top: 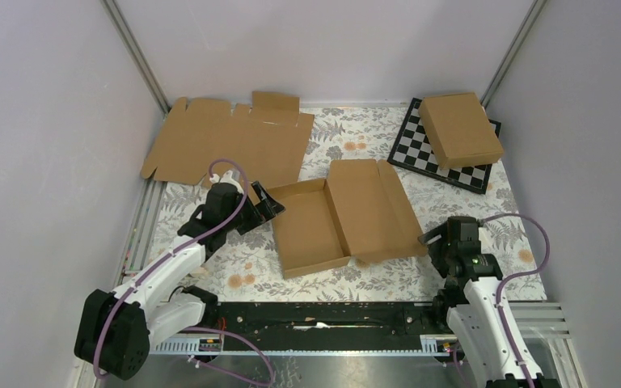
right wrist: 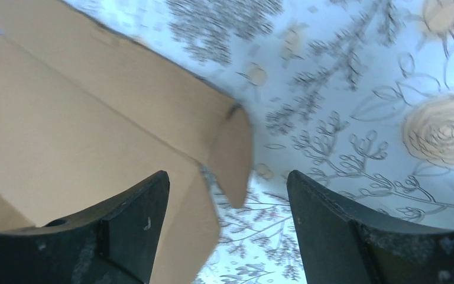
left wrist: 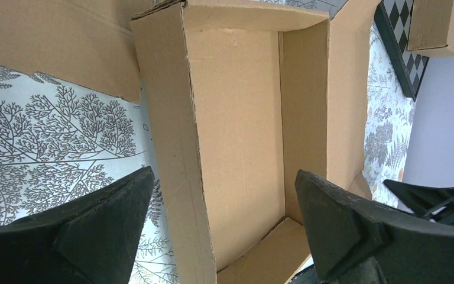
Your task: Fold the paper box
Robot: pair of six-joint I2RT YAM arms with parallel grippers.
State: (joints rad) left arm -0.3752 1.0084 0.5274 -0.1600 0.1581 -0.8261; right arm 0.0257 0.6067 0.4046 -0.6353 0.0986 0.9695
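Overhead view of a table covered in a floral cloth (top: pixel 356 133). The paper box (top: pixel 311 234) lies open at the centre of the frame. It has a shallow tray with raised walls on the left, and its lid panel is spread flat to the right with the side flaps out.

The left gripper (top: pixel 268 206) sits at the tray's upper left corner with its pincer apart. In the left wrist view, one tray wall stands between the two black fingers (left wrist: pixel 94 236), with the tray floor beyond. The right gripper (top: pixel 430 237) is at the lid's lower right edge, also spread apart and holding nothing. In the right wrist view, a rounded cardboard tab of the box reaches into the gap, and whether it touches a finger cannot be told.

At upper left, a wide flat cardboard sheet (top: pixel 226 141) with notched edges lies just behind the left gripper. At upper right is a chessboard (top: pixel 408 153) with a closed brown cardboard box (top: pixel 461 129) resting on it, apart from the lid. A black rail (top: pixel 323 315) runs along the bottom between the arm bases, and purple cables (top: pixel 238 174) loop over both arms
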